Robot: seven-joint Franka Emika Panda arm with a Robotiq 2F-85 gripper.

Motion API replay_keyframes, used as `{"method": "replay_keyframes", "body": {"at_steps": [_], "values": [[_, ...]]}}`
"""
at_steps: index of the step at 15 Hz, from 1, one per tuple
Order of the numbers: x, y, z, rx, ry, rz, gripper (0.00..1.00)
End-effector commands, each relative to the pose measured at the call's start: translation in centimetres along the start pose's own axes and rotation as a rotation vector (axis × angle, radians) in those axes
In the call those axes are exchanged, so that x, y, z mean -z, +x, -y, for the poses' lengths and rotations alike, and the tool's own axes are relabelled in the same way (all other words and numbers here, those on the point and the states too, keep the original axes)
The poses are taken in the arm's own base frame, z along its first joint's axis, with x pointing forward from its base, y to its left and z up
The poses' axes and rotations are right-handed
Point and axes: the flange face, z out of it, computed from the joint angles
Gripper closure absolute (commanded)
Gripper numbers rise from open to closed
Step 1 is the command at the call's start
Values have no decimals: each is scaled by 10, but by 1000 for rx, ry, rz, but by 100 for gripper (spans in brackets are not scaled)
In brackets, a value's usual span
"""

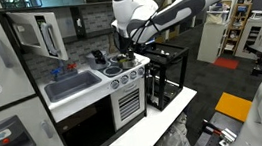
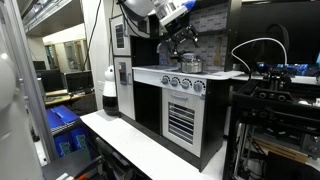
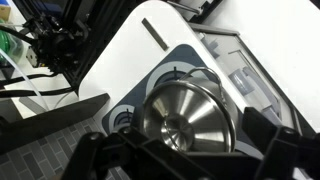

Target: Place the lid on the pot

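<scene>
Lid point(image 3: 185, 112): bare metal, polished, smooth, mirror-bright with sharp reflections; counter point(image 3: 125, 60): white, smooth, faint sheen, painted wood or plastic, cannot tell which; hob point(image 3: 195, 62): grey, matt; fingers point(image 3: 95, 155): black, matt; sink point(image 1: 72, 87): grey, dull satin finish; arm point(image 1: 198, 4): white shell, glossy, plastic in look; knobs point(image 2: 185, 85): silver, shiny; oven door point(image 2: 150, 105): white with a black vent grille; rack point(image 1: 169, 78): black frame, matt; table point(image 2: 130, 140): white, smooth, material not determinable.

Probably a lab: toy play kitchen point(image 1: 130, 105), background shelving point(image 1: 234, 25), looped cables point(image 2: 255, 45).
</scene>
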Motion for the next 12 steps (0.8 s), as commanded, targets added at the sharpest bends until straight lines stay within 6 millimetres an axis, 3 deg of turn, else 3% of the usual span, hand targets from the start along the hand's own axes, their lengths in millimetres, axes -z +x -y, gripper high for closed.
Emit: {"method": "replay_keyframes", "body": {"at_steps": [1, 6, 12], "values": [[11, 2, -6, 27, 84, 20, 0], [33, -7, -8, -10, 230, 42, 0], [64, -24, -17, -183, 308, 115, 0]]}}
